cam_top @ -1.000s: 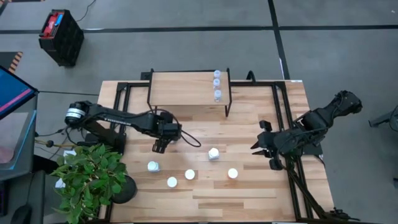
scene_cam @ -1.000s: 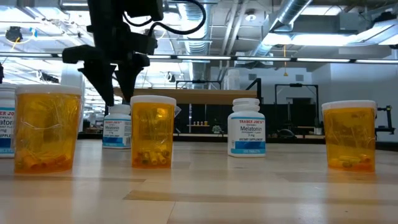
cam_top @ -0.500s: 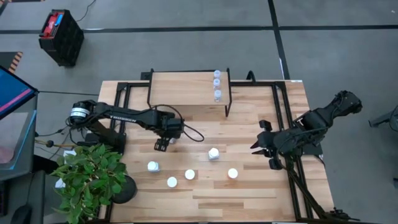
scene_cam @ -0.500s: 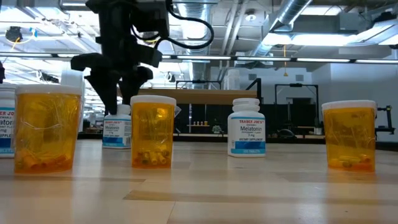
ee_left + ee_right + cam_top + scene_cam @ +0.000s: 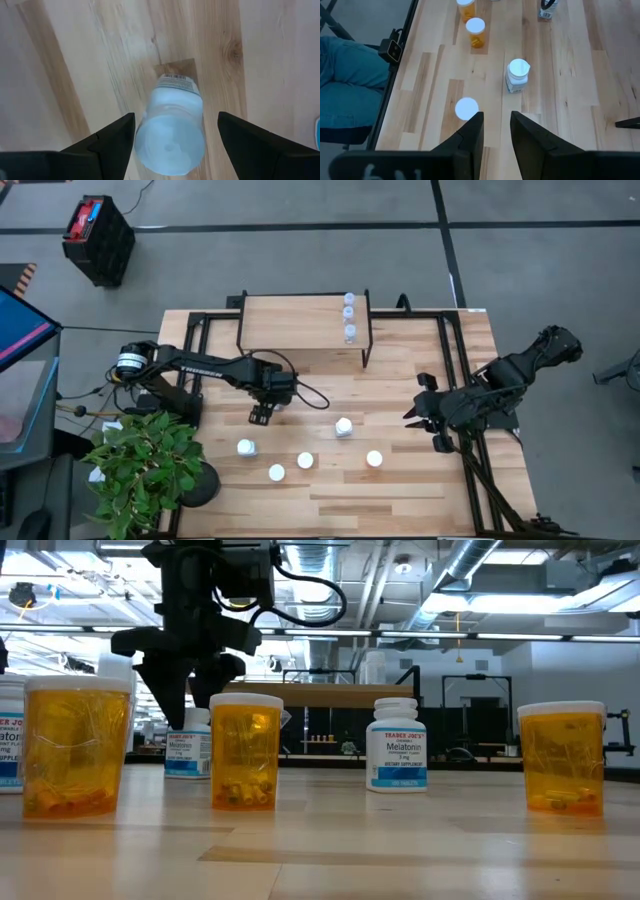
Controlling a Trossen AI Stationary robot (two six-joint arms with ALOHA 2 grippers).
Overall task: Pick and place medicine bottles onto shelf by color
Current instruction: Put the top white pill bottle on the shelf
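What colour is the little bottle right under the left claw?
White, with a white cap and a blue-banded label; the bottle shows best in the left wrist view, between the open left gripper.

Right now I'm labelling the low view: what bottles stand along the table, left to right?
White bottle cut by the left edge → orange bottle → white bottle under the left gripper → orange bottle → white melatonin bottle → orange bottle.

three bottles (image 5: 349,316) stand in a row at the shelf (image 5: 290,323) right end; six bottles (image 5: 305,460) on the table (image 5: 420,495) before it
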